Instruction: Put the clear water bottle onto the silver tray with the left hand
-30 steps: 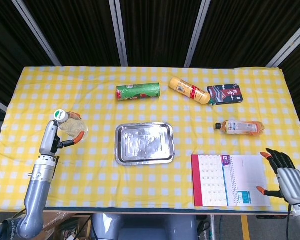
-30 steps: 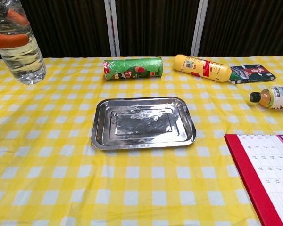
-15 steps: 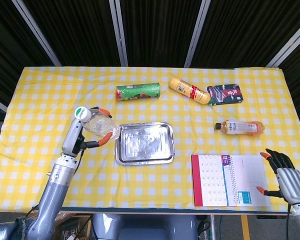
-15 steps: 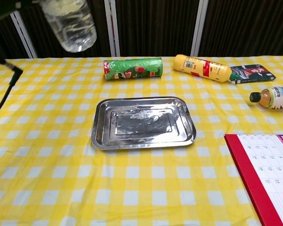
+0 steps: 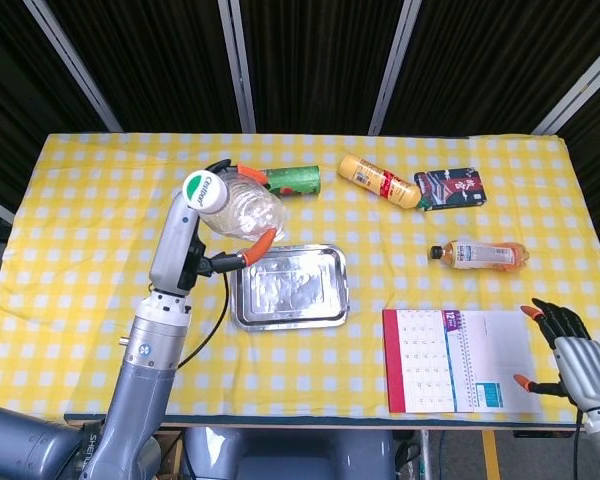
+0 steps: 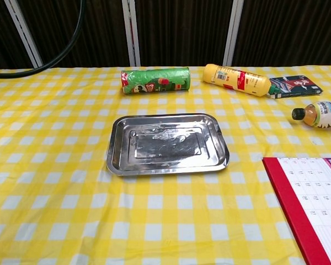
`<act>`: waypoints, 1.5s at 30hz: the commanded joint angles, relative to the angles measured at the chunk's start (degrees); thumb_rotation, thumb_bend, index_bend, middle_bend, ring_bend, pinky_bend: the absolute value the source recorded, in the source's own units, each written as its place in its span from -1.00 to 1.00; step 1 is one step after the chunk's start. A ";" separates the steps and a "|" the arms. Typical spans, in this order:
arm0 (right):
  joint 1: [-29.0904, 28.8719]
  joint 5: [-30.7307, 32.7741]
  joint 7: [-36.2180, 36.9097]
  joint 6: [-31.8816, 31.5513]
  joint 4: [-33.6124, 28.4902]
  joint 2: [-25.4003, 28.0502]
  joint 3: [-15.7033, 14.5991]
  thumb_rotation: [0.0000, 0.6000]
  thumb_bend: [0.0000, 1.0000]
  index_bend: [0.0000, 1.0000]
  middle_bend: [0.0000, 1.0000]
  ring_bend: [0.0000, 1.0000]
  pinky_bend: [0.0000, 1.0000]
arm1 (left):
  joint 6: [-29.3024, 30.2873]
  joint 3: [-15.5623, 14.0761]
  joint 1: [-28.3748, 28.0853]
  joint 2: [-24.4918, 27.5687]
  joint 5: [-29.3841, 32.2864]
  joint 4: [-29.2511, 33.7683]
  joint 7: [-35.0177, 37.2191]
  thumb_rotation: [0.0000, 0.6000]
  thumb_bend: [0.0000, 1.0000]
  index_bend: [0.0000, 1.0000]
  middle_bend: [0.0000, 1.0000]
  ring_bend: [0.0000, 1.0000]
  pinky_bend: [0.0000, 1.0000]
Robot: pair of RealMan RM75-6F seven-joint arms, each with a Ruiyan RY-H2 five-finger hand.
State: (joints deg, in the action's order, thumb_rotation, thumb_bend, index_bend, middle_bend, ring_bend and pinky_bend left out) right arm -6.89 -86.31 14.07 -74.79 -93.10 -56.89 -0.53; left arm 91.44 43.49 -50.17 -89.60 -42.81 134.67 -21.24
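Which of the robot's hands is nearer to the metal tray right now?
The left. The left hand, holding the water bottle, is raised by the metal tray's far left corner. The right hand sits at the table's near right edge, beyond the calendar.

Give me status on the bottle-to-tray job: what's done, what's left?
Done: the left hand has gripped the clear plastic water bottle and raised it off the yellow checked tablecloth. In hand: the bottle hangs tilted above the left end of the rectangular silver metal tray, which is empty in the chest view. Left: lower it, set it on the tray, release. The right hand sits idle.
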 commanded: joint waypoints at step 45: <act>-0.49 0.90 -0.66 1.65 0.12 -0.42 -0.18 1.00 -0.68 -0.68 -0.85 -1.00 -0.99 | -13.63 -7.78 14.99 14.28 -9.86 0.32 22.54 1.00 0.01 0.30 0.29 -0.54 -0.79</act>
State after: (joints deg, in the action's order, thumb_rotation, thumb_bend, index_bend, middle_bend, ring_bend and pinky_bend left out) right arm -7.38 -85.40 13.41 -73.13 -92.99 -57.31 -0.71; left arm 77.36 36.28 -35.55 -75.64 -52.60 134.98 1.68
